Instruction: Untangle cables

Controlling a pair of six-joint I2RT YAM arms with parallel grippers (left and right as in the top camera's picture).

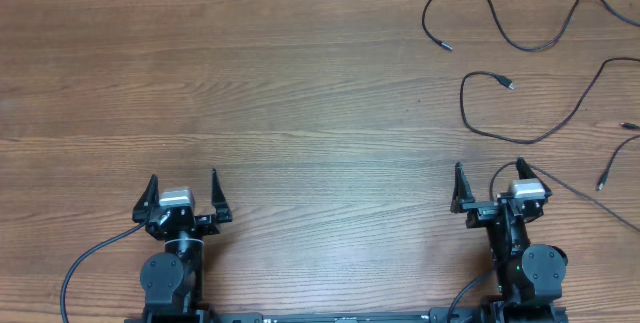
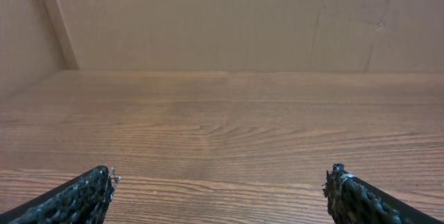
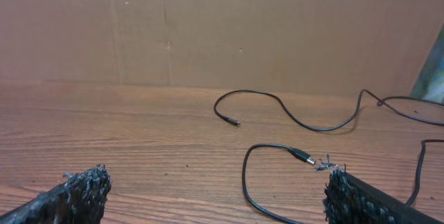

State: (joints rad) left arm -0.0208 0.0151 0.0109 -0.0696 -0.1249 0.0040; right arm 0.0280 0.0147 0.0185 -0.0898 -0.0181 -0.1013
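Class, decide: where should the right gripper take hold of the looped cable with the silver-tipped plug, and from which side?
Likely just behind the silver-tipped plug, coming straight down with the open right gripper: the cable lies flat on the table there, its end free and crossing no other cable.

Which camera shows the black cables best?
The overhead view: the black cables lie spread out at the far right, with their loops and plug ends plain. The right wrist view shows a few from low down, partly cut off. The left wrist view shows none.
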